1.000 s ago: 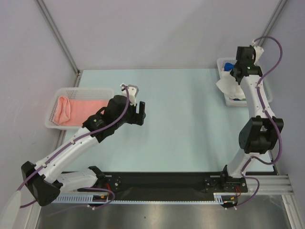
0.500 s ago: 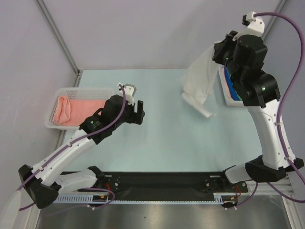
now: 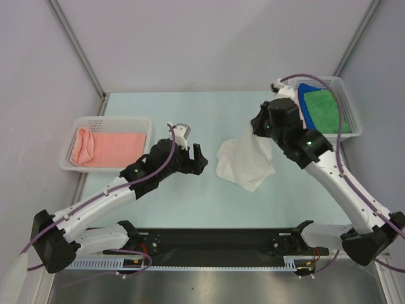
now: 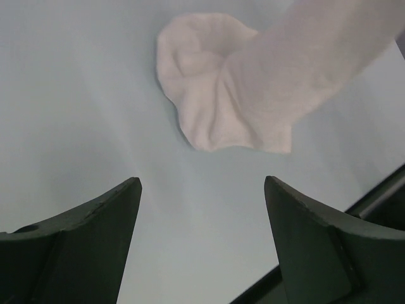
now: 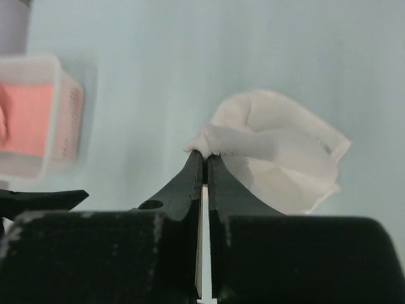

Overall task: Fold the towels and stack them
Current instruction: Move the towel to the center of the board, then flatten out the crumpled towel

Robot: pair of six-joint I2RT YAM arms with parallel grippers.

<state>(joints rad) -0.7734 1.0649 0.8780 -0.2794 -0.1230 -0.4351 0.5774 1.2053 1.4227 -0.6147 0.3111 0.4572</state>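
White towel (image 3: 245,163): soft terry, crumpled, lying mid-table w/ one corner raised. R gripper (image 5: 204,156) is pinching that corner, jaws closed tight, arm bending down over it. L gripper (image 4: 201,185) is hovering nearby, jaws wide, empty. Towels: 4, w/ pink towel (image 3: 111,149) in L basket (image 3: 68,166), green towel (image 3: 323,109) and blue towel (image 3: 308,88) in R basket (image 3: 352,106). Perforated plastic baskets: 2.

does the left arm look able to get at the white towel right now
Likely yes: the open left gripper faces the white towel across the table, nothing between them, though the right gripper pinches one end.
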